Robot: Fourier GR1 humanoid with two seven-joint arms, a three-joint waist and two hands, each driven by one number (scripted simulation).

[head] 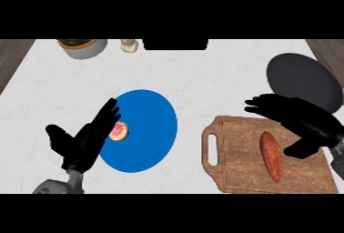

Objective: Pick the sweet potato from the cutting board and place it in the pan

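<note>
**Sweet potato on board, right hand poised above it**

Sweet potato (pixel 271 156): long, tapered, reddish-orange, matte skin. Lies crosswise on the wooden cutting board (pixel 235 175), toward its right half, untouched. Board is brown with visible grain, rounded corners, a slot handle on its left side; its lower edge is cut off by the view.

Pan (pixel 304 82): dark grey, round, flat-looking, behind the board at the counter's right. Its near rim is hidden by the right hand (pixel 295 113).

Right hand: black, fingers spread and pointing left, thumb hanging down beside the sweet potato, holding nothing. Whether it touches the board cannot be told.

Left hand (pixel 84 139): black, fingers straight and apart, upright at the left, overlapping the edge of a blue plate (pixel 151 132). Plate is smooth, glossy, round; a small pinkish round item (pixel 119 131) sits on it, too small to identify.

Counter (pixel 201 73): pale, marbled. At the back, a grey bowl (pixel 84 48) with greenery, a small beige object (pixel 129 45) and a black block (pixel 174 44), all cropped.
</note>
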